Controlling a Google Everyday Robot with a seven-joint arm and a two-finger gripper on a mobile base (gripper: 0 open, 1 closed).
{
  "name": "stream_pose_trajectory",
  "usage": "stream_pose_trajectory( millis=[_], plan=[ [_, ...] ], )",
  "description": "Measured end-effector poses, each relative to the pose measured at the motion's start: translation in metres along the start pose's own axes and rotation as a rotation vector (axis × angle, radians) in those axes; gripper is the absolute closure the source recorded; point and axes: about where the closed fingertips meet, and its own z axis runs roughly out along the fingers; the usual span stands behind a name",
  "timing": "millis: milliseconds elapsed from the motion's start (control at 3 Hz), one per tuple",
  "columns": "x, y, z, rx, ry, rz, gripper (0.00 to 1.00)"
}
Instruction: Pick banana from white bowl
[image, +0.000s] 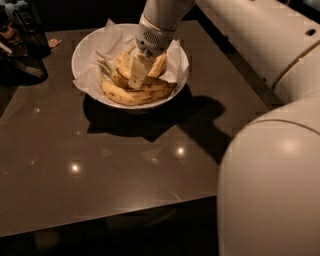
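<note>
The white bowl stands on the far part of the dark table, lined with crumpled white paper. Several yellow bananas with brown spots lie in it, one long one along the near side and others stacked behind. My gripper reaches down from above into the middle of the bowl, right among the upper bananas and touching them. One banana lies against its right side. Its white wrist hides the far rim of the bowl.
The glossy brown table runs from the bowl to its near edge. Dark containers and clutter stand at the far left. My large white arm links fill the right side and the near right corner.
</note>
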Motion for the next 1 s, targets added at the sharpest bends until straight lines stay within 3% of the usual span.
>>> stream_pose_trajectory(
  millis=[333,667,1000],
  plan=[
    [0.015,0.005,-0.022,0.076,-0.054,-0.077,1.0],
    [0.015,0.004,-0.02,0.078,-0.055,-0.08,1.0],
    [0.011,0.018,-0.029,0.067,-0.052,-0.121,1.0]
  ],
)
